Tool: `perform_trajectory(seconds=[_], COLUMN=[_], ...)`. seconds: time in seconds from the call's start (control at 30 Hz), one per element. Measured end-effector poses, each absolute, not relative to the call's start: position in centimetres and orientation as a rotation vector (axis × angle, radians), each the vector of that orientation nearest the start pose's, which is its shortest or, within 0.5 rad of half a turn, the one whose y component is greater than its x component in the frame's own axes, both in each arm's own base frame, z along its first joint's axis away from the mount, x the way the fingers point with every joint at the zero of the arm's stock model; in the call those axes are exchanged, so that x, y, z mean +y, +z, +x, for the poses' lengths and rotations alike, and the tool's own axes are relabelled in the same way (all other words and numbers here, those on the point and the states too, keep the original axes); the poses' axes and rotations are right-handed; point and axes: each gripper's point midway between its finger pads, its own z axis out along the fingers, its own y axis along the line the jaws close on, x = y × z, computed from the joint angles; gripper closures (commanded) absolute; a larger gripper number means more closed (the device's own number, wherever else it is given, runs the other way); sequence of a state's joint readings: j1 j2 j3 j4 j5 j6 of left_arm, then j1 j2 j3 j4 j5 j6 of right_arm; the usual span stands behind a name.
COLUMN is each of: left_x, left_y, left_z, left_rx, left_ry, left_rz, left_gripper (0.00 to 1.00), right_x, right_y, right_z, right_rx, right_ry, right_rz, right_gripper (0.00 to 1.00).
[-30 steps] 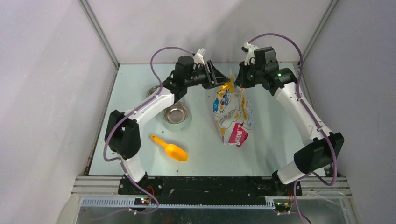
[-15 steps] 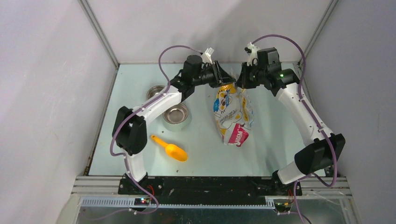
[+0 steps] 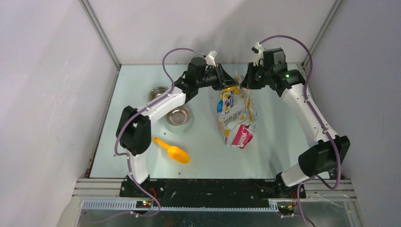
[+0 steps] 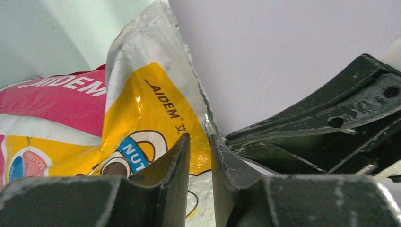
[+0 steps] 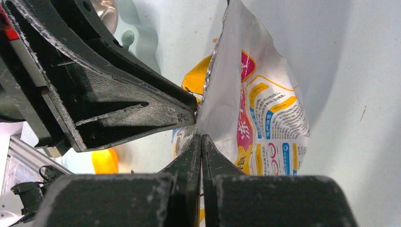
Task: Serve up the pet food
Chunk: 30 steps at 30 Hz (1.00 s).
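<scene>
The white-yellow cartoon-cat bag (image 3: pixel 234 113) hangs upright at the back middle of the table, its bottom resting on the surface. My right gripper (image 3: pixel 245 80) is shut on the bag's top edge (image 5: pixel 222 71); its jaws (image 5: pixel 202 137) are pressed together on the foil. My left gripper (image 3: pixel 231 78) is at the same top corner from the left. In the left wrist view its jaws (image 4: pixel 199 137) stand a narrow gap apart, with the bag's printed face (image 4: pixel 142 94) seen through the gap. No kibble is visible. The orange scoop (image 3: pixel 175 152) lies on the table at front left.
Two steel bowls (image 3: pixel 178 115) (image 3: pixel 158 92) stand left of the bag, under my left arm. The table (image 3: pixel 279 151) is walled at the back and both sides. The left gripper's fingers (image 5: pixel 142 109) nearly touch my right fingers.
My left gripper has moved slightly right at the bag's top corner, next to the right gripper. The right gripper has barely moved and still holds the bag.
</scene>
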State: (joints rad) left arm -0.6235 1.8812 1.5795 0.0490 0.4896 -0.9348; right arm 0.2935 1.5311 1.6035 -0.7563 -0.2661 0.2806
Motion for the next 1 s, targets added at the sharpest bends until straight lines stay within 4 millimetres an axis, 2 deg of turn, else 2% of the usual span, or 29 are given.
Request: perform_trajectory(seconds=[0.1,0.3,0.63,0.73,0.77,0.87,0.9,0.93,0.97,1.0], left_x=[-41.4,-41.7,-41.8,-41.8,-41.5,-40.4,-39.8,-39.0,-37.5,-37.0], left_y=[26.5,25.6,25.4,25.4,25.3,24.9,24.8,24.7,24.5,24.6], left_z=[38.5,38.9,38.9,39.0,39.1,39.2,39.1,38.9,38.6,38.4], left_rx=[2.100,2.132,2.129,2.121,2.118,2.106,2.105,2.095,2.081,2.075], left_ry=[-1.467,-1.448,-1.442,-1.425,-1.412,-1.360,-1.339,-1.312,-1.269,-1.255], left_rz=[0.063,0.046,0.059,0.083,0.095,0.154,0.175,0.209,0.254,0.272], left_gripper=[0.60,0.51,0.54,0.46,0.45,0.36,0.34,0.29,0.27,0.22], right_x=[17.3,17.4,17.5,17.6,17.6,17.6,17.3,17.0,16.5,16.0], right_y=[27.2,27.2,27.1,27.1,27.1,27.7,27.9,28.2,28.4,28.7], right_z=[37.6,37.6,37.6,37.6,37.5,37.3,37.3,37.1,36.9,36.8], right_rx=[2.293,2.294,2.297,2.294,2.292,2.275,2.267,2.260,2.250,2.240], right_ry=[0.604,0.606,0.603,0.603,0.611,0.697,0.735,0.779,0.816,0.850], right_rz=[-0.156,-0.156,-0.157,-0.172,-0.184,-0.220,-0.220,-0.223,-0.223,-0.222], right_gripper=[1.00,1.00,1.00,1.00,0.95,0.65,0.60,0.49,0.46,0.39])
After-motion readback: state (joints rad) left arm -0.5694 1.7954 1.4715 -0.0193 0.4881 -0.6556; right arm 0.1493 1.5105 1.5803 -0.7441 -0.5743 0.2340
